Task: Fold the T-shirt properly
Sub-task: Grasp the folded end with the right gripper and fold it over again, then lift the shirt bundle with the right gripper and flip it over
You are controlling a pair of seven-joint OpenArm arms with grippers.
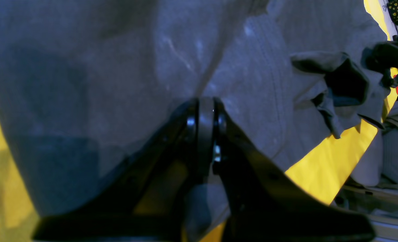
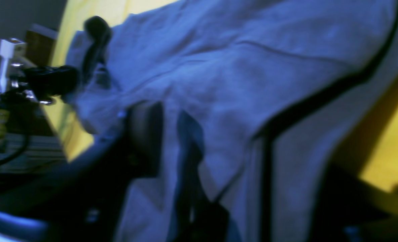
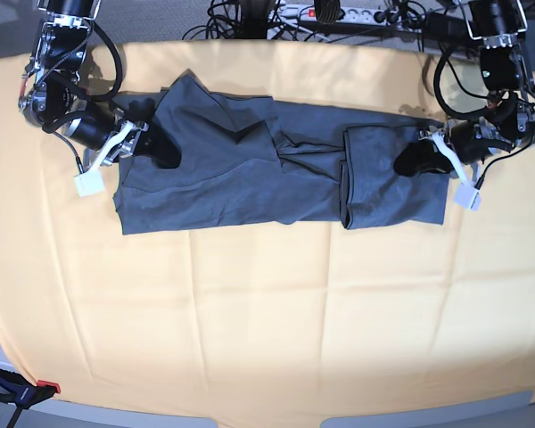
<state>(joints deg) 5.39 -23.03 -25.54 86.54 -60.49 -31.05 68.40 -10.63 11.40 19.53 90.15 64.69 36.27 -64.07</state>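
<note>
- T-shirt [image 3: 250, 178], a plain dark slate-grey cotton garment, lies as a long band across the far half of the yellow cloth-covered surface [image 3: 267, 312], and its long axis runs side to side in the base view.
- Judging by that narrow band, the lengthwise folding looks done. The near edge is fairly straight, while the far edge is rumpled, with loose folds bunched around the middle.
- On the base view's right, an end panel has been turned over onto the body, with a crisp vertical fold line between the two. That reads as the first crosswise fold.
- On that view's left, the other end is spread out and not yet folded in. A raised flap sticks up beside the pincer there. I cannot tell which end holds the collar.
- What seems left is bringing the unfolded end over, then flattening the wrinkles in the middle.
- Left pincer [image 1: 205, 111], black, is clenched on a pinch of the fabric at the folded end.
- Right pincer [image 2: 167, 141], also black, has its jaws parted with cloth running between them. The blurred view does not show whether it grips.
</note>
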